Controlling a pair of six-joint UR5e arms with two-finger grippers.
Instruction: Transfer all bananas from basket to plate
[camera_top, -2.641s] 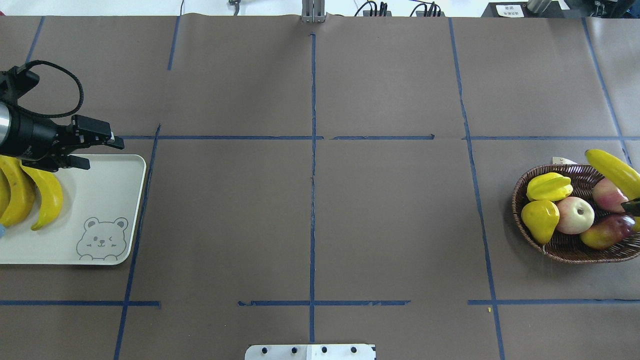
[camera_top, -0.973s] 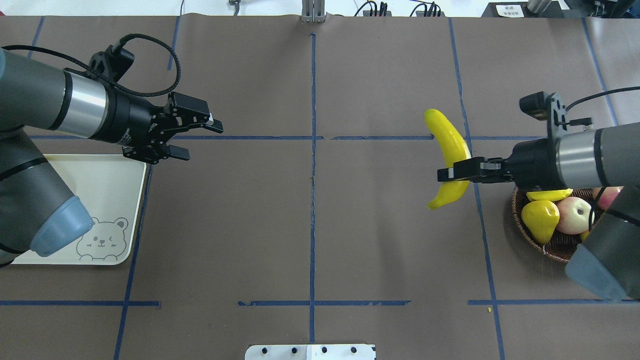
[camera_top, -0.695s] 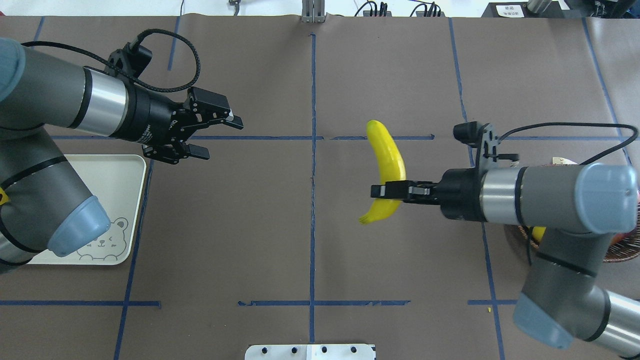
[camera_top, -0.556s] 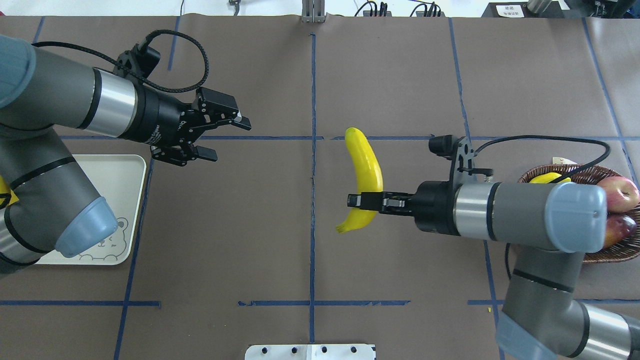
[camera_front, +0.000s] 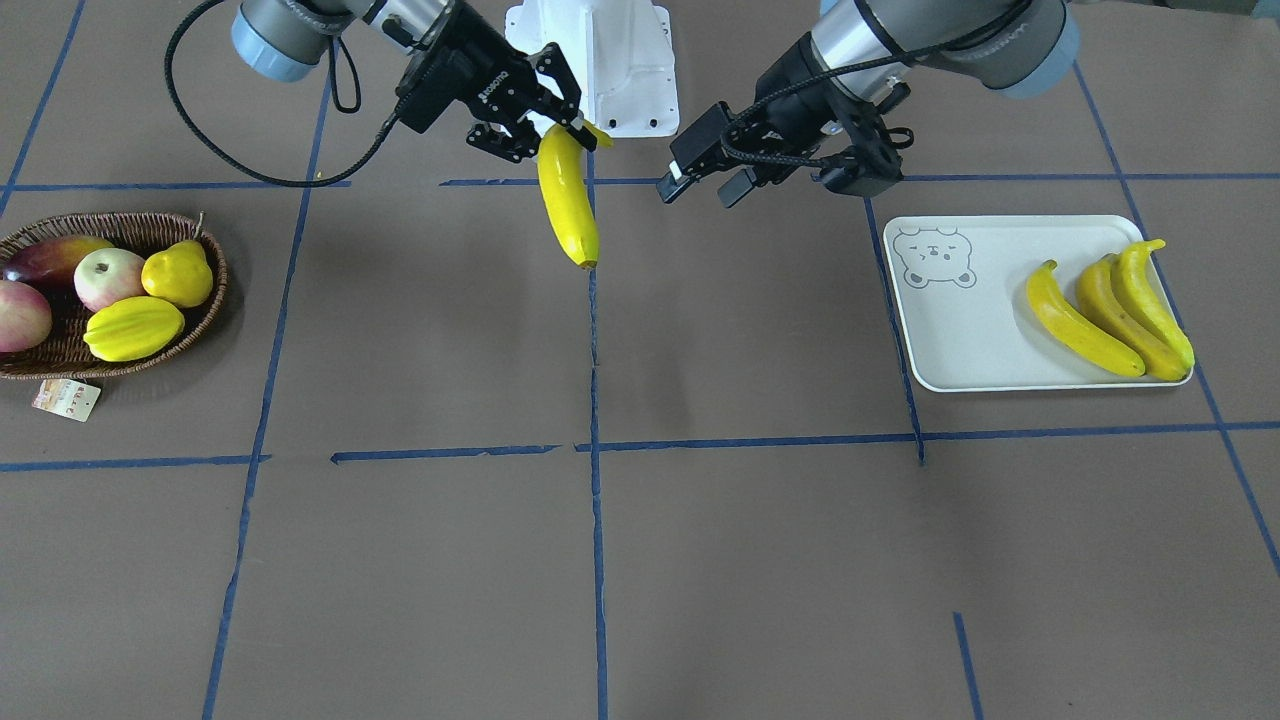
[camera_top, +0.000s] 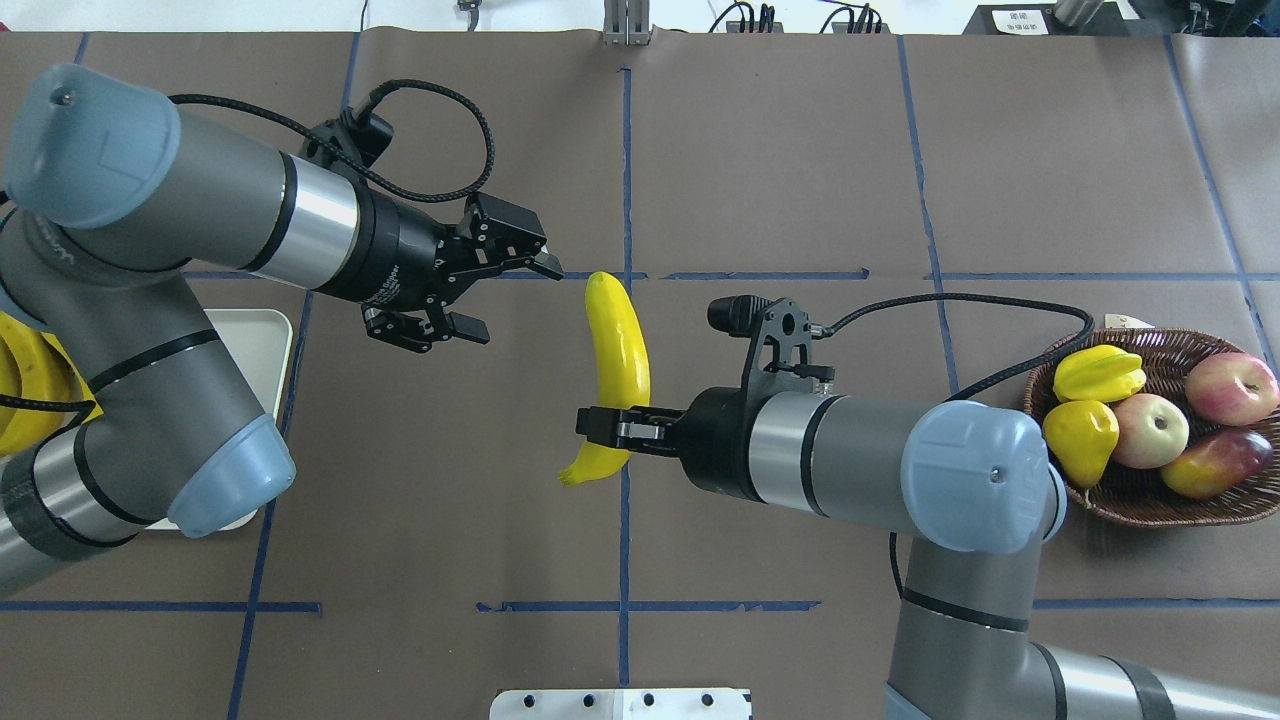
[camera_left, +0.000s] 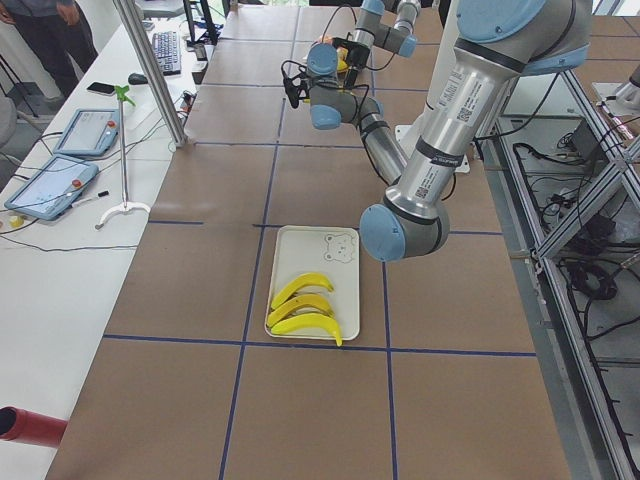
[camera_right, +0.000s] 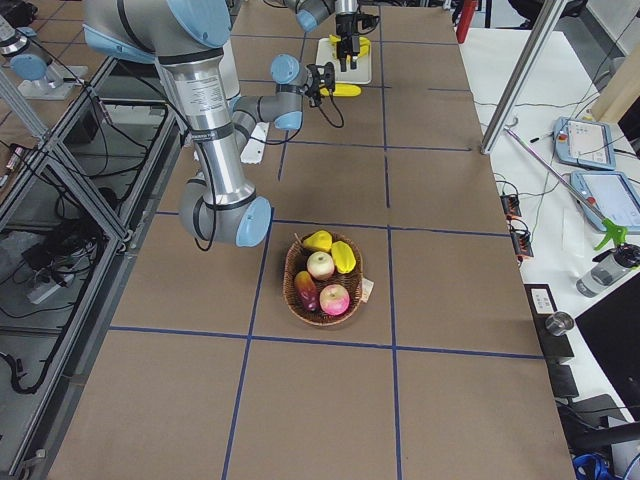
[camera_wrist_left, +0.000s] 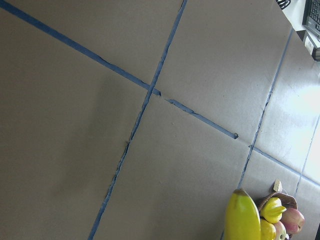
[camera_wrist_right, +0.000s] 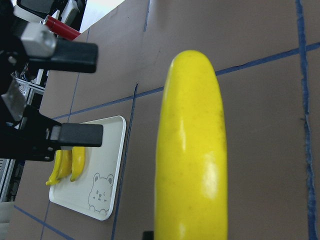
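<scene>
Above the table's middle my right gripper (camera_top: 600, 428) is shut on the lower part of a long yellow banana (camera_top: 618, 335), which stands across its fingers. The same banana (camera_front: 568, 200) hangs tip down in the front view. My left gripper (camera_top: 515, 300) is open just to the banana's left, a small gap away, with nothing between its fingers (camera_wrist_right: 70, 56). Three bananas (camera_front: 1110, 305) lie side by side on the pale bear-face plate (camera_front: 960, 340). The brown wicker basket (camera_top: 1130, 508) at the right holds other fruit, with no banana showing in it.
A yellow starfruit (camera_top: 1098, 372), a yellow pear (camera_top: 1080, 438), two apples and a dark red fruit fill the basket. A paper tag (camera_front: 66, 399) lies beside it. My left arm's elbow (camera_top: 230, 470) hangs over the plate's near corner. Blue tape lines cross the brown table.
My right gripper has carried the banana further left, to the table's centre line. My left gripper has moved right to meet it and stays open.
</scene>
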